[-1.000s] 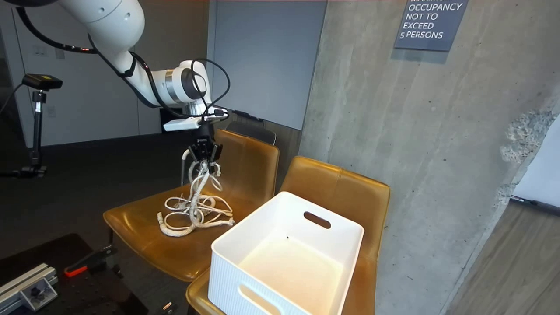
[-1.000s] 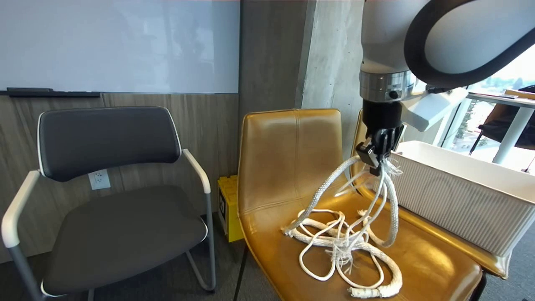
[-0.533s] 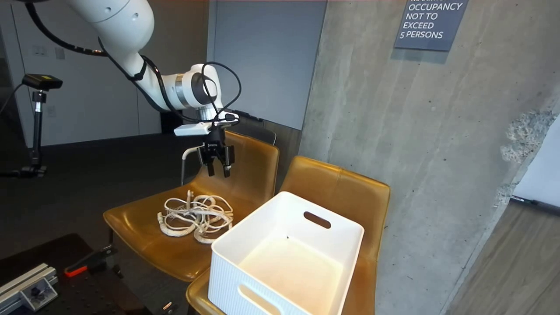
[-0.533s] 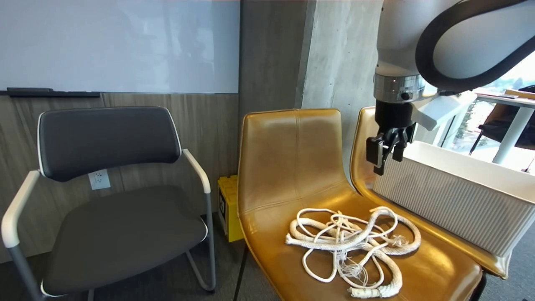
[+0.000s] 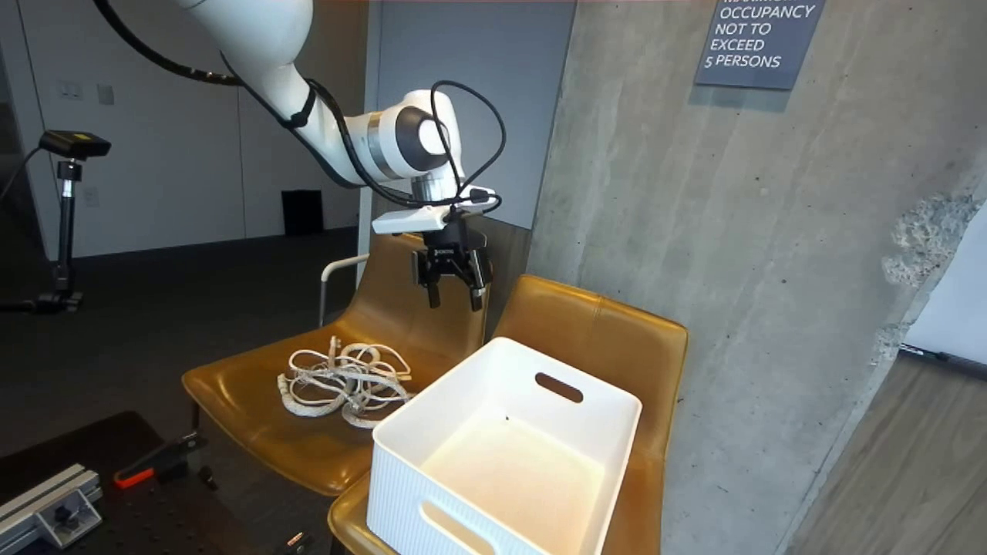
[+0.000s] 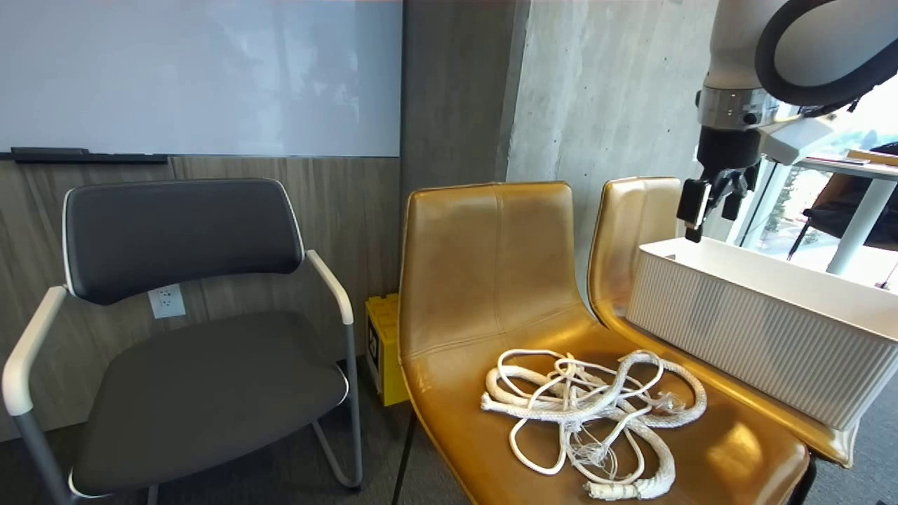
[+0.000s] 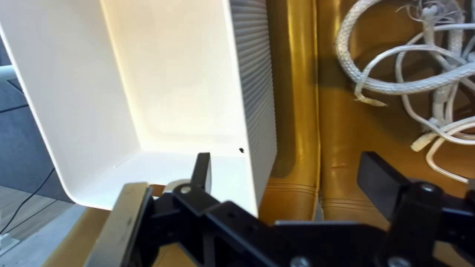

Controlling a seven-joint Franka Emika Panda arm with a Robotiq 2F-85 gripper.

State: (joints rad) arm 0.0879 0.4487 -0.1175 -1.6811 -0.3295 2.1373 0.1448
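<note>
Rope (image 6: 567, 415), partly raised one second ago, now lies in loose tangle on chair (image 6: 484, 259). End effector (image 5: 455, 302) shifted from above rope toward bin (image 6: 744, 330), hangs higher than it, jaws spread apart. Bin upright on adjacent chair (image 5: 609, 331), near rope.

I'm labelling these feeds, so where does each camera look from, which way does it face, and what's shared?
An exterior view: stands apart, looks down over the bin toward the concrete wall; the arm and open end effector show.
An exterior view: stands apart, faces the rope, gray chair and whiteboard; arm and end effector show upper right.
Wrist view: mounted on the arm, looks down at the bin, brown chairs and rope; fingers show along the bottom.
Both exterior views share bin, rope and end effector.
</note>
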